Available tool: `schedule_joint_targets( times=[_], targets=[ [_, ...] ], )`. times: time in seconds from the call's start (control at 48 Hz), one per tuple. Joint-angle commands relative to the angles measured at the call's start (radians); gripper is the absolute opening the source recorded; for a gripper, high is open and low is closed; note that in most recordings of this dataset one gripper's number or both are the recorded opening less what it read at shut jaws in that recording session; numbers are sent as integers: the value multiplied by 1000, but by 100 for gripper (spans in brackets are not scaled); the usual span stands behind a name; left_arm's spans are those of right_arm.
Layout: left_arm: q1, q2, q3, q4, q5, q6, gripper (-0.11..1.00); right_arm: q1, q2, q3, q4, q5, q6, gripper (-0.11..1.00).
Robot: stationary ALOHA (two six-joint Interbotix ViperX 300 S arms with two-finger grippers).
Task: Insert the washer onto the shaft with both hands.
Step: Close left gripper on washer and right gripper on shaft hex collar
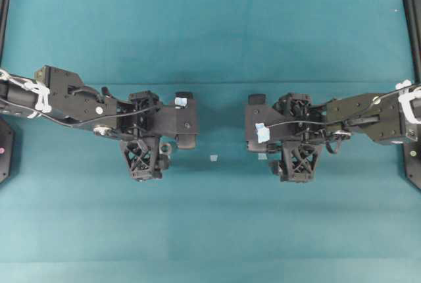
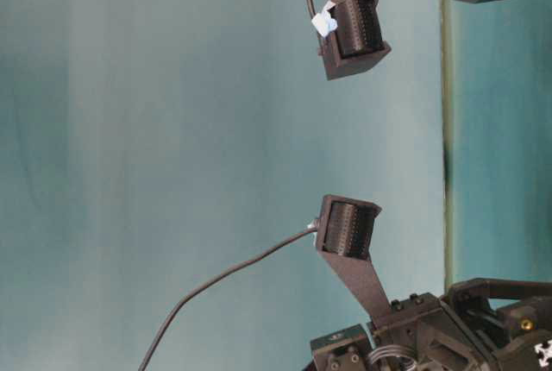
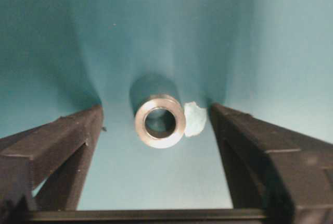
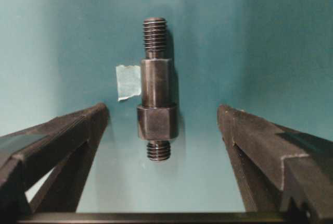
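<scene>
The washer (image 3: 159, 121), a thick dull metal ring with a dark hole, lies on the teal mat in the left wrist view. My left gripper (image 3: 155, 112) is open around it, one black finger (image 3: 78, 135) on each side and neither touching it. In the right wrist view the shaft (image 4: 156, 88), a dark stepped rod with threaded ends, lies lengthwise on the mat. My right gripper (image 4: 162, 110) is open, and the shaft's thick collar sits between its fingertips with a clear gap on both sides.
A pale blue tape scrap (image 3: 194, 119) lies against the washer's right side and another (image 4: 128, 82) left of the shaft. A further scrap (image 1: 214, 158) sits on the mat between the two arms. Black frame rails (image 1: 412, 26) border the mat.
</scene>
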Motion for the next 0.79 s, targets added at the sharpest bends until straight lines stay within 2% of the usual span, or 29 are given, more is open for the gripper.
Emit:
schedule_joint_targets(
  times=[0.0, 0.104, 0.271, 0.312, 0.499, 0.77],
  targets=[
    [6, -11, -5, 3, -3, 2, 85, -5, -5, -2, 0, 2, -8, 74],
    [6, -11, -2, 3, -3, -6, 74, -6, -5, -3, 0, 3, -8, 57],
    [-2, -11, 0, 3, -3, -6, 41, -15, -5, -3, 0, 5, -11, 26],
    [-5, -11, 0, 3, -3, -3, 35, -20, -5, -3, -2, 5, -11, 18],
    [-17, -11, 5, 2, -3, 2, 35, -23, -5, -3, -2, 18, -11, 0],
    [-21, -11, 5, 3, -3, 2, 35, -29, -5, -6, -2, 20, -11, 0]
  ],
)
